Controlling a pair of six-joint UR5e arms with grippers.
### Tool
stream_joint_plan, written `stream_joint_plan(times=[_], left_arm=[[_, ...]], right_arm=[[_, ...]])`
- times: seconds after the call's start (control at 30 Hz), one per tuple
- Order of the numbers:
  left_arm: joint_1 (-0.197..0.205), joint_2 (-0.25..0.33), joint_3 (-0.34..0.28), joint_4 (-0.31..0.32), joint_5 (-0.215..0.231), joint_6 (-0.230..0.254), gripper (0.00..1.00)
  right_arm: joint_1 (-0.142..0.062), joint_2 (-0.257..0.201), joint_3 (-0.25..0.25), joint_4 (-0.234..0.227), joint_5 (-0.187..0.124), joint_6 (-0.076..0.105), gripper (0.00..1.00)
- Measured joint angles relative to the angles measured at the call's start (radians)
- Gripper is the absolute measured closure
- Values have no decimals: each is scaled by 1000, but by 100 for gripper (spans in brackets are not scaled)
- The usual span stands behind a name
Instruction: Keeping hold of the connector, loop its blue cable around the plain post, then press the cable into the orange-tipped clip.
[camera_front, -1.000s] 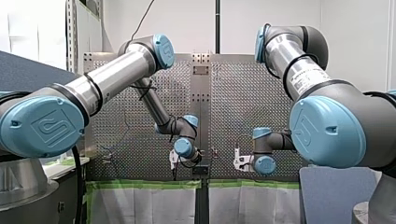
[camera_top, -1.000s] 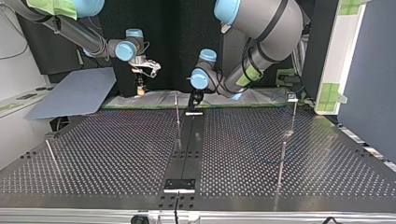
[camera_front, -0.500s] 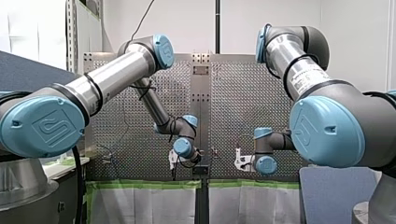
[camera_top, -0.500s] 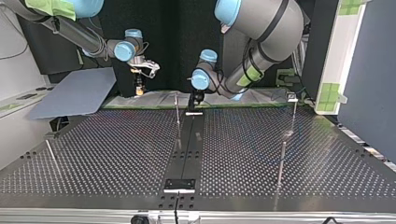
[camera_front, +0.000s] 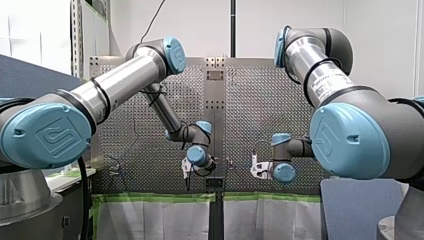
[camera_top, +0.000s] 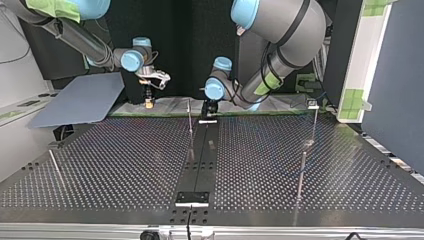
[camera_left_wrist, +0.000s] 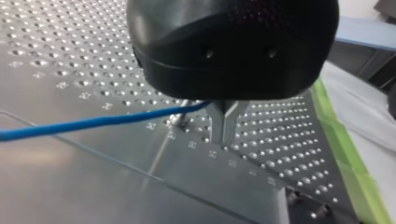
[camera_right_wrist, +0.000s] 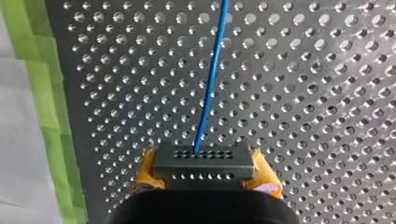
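Connector (camera_right_wrist: 204, 157) first: a dark block dotted with small holes, clamped between the yellow pads (camera_right_wrist: 145, 169) of the right claw (camera_right_wrist: 205, 171). It is held over the perforated surface (camera_right_wrist: 327, 93), close to the green tape (camera_right_wrist: 42, 93) along the surface's edge. A blue cable (camera_right_wrist: 210, 79) leaves the middle of the connector and runs straight away from the claw across the holes.

Over at the left claw (camera_left_wrist: 223, 126), the metal fingers (camera_left_wrist: 217, 122) under the black body are drawn together until their tips meet. The blue cable comes in from the side and ends at their roots, so it looks pinched there. The tips hang low over the surface, but I cannot tell whether they touch it.

Seen from across the surface, both claws are down at the far edge. The right one is towards the top view's left. The left one is near the middle, just beside a thin upright post (camera_top: 190, 120). Two more posts (camera_top: 301, 172) stand well apart at that view's right. From this side I cannot make out which post is plain and which carries the orange tip.
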Motion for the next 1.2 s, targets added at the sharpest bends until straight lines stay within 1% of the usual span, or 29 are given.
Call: stream_joint_plan(times=[0.13,0.3,0.33,0.37,0.4,0.43,0.53,0.57,0.6,0.63,0.67,0.7,0.77,0.8,0.83,0.97,1.07,1.2], left_arm=[[5,0,3,1,-2,-12,100],[12,0,3,5,-4,-14,100],[12,0,3,7,-4,-13,95],[12,0,2,9,-5,-12,83],[12,0,2,9,-5,-10,83],[12,0,2,9,-7,-8,78],[9,0,3,9,-11,7,78],[7,0,3,9,-7,15,75],[6,0,3,7,-3,22,75],[5,0,2,4,2,28,70],[4,0,2,0,10,37,61],[3,0,2,-3,16,45,61],[1,0,2,-10,31,62,20],[-1,0,2,-14,33,68,20],[-3,0,2,-19,33,72,0],[-12,1,1,-56,6,87,0],[-23,7,-11,-76,-13,109,0],[-35,33,-40,-67,-18,126,0]], right_arm=[[-4,0,-21,16,-3,-1,100],[-10,0,-40,39,-7,-2,100],[-11,0,-41,40,-8,-2,100],[-12,0,-42,42,-9,-2,100],[-13,0,-43,43,-10,-3,100],[-13,0,-43,45,-11,-3,100],[-14,0,-44,50,-12,-3,100],[-13,1,-44,52,-13,-3,100],[-14,1,-43,54,-13,-3,100],[-14,1,-43,55,-14,-3,100],[-14,1,-43,57,-15,-3,100],[-14,1,-43,58,-16,-3,100],[-14,1,-43,61,-18,-3,100],[-14,1,-43,62,-18,-3,100],[-14,1,-43,63,-19,-3,100],[-14,1,-43,66,-20,-3,100],[-14,1,-43,69,-21,-3,100],[-14,1,-43,74,-21,-3,100]])
